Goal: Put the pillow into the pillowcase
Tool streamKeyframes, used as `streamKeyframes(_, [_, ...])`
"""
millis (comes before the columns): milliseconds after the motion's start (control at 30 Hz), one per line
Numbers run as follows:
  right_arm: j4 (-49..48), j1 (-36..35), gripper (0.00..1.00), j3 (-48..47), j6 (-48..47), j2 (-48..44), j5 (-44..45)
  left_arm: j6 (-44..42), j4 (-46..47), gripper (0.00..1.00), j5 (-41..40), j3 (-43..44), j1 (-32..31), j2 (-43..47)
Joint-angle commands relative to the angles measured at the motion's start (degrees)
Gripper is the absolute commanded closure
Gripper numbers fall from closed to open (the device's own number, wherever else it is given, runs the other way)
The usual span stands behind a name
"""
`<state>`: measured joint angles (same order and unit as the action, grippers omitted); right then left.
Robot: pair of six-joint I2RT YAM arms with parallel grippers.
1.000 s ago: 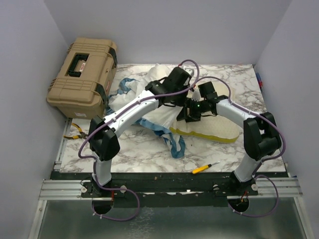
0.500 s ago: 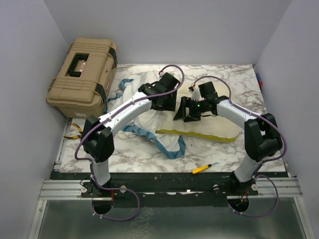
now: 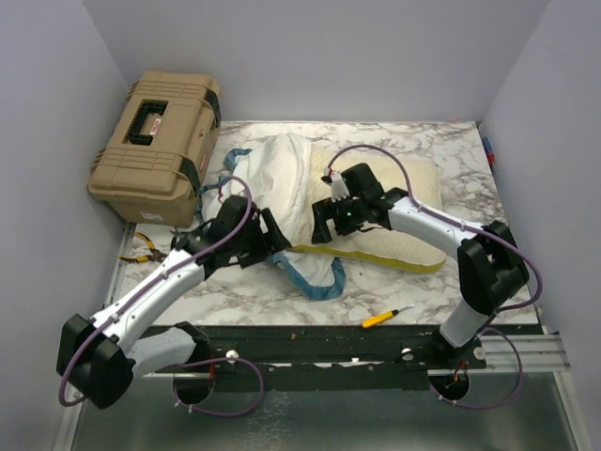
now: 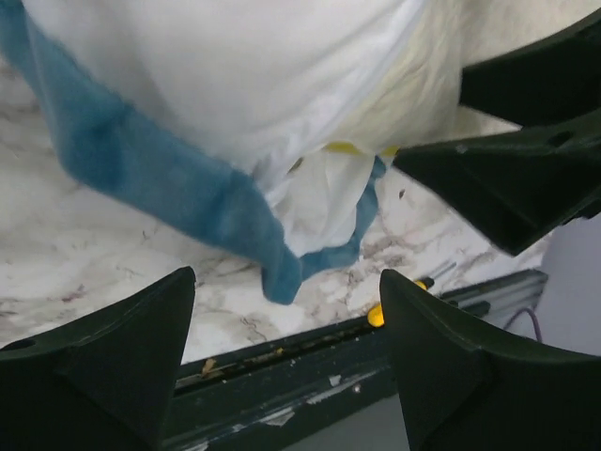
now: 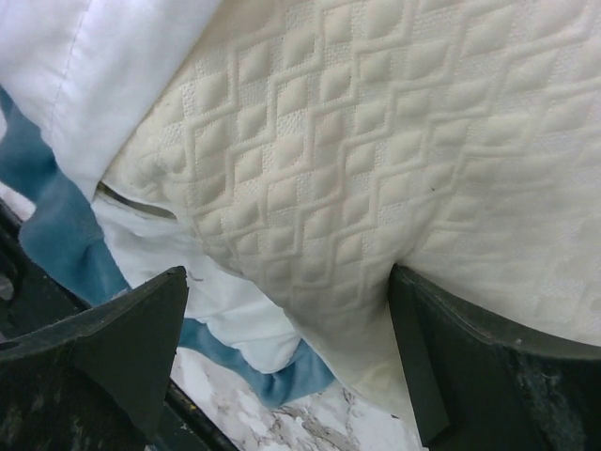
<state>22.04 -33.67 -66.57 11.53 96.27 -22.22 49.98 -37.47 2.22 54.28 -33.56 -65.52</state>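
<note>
The cream quilted pillow (image 3: 390, 202) lies flat on the right half of the table, its mustard edge toward the front. The pillowcase (image 3: 282, 174) lies crumpled over the pillow's left end, white inside showing, with blue trim (image 3: 319, 274) trailing forward. My left gripper (image 3: 272, 240) is open at the pillowcase's front edge. In the left wrist view the left gripper (image 4: 286, 277) holds nothing, and the pillowcase (image 4: 235, 85) lies beyond it. My right gripper (image 3: 324, 221) is open at the pillow's near-left corner. The right wrist view shows the right gripper (image 5: 288, 272) spread wide over the pillow (image 5: 376, 169).
A tan hard case (image 3: 155, 132) stands at the back left. Pliers (image 3: 141, 249) lie at the left edge. A yellow-handled screwdriver (image 3: 387, 317) lies near the front rail, also visible as the screwdriver (image 4: 376, 315). Walls close in on three sides.
My left gripper opened and let go of the pillowcase, then drew back toward the near left. The fabric dropped in a crumple. My right gripper opened wider and shifted left.
</note>
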Motion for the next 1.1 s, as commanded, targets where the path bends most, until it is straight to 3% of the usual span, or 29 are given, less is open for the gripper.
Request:
streamKeyframes(0, [3.1,-2.2,0.10,-2.4,-1.7,2.9,8.8,17.2,24.1,0.19,14.5,-18.9,-0.2,6.9])
streamKeyframes(100, [2.7,-2.3,0.16,-3.6,-1.4,5.5,8.7,21.7,37.0,0.20,16.1,-25.7,-0.2,5.7])
streamKeyframes(233, [3.0,-2.5,0.35,-7.2,-0.7,9.3,5.5,21.1,37.3,0.28,10.9,-26.9,-0.4,0.2])
streamKeyframes(267, [2.5,-2.5,0.40,-7.7,-0.1,10.1,4.3,21.0,39.2,0.35,9.8,-27.0,-0.5,-0.9])
streamKeyframes(367, [0.5,-2.6,0.62,-8.8,2.5,11.5,-1.2,20.9,44.7,0.72,9.2,-25.2,-1.1,-3.6])
streamKeyframes(433, [-1.4,-2.5,0.74,-9.6,5.2,12.0,-5.3,19.5,45.5,0.90,9.9,-21.5,-2.4,-5.7])
streamKeyframes(467, [-2.5,-2.5,0.76,-10.0,6.8,12.1,-8.2,18.3,45.6,1.00,10.6,-19.4,-3.5,-6.9])
streamKeyframes(633, [-14.3,-2.5,0.83,-9.6,19.0,11.2,-16.7,15.6,44.6,1.00,14.6,-11.2,-11.5,-11.7])
streamKeyframes(833, [-28.2,-2.2,0.97,-7.2,32.3,9.7,-17.6,12.6,38.7,1.00,15.2,-5.0,-20.8,-12.2])
streamKeyframes(1067, [-36.7,-2.1,1.00,-6.1,41.4,9.4,-16.4,8.6,26.5,1.00,13.6,-4.0,-24.1,-13.7])
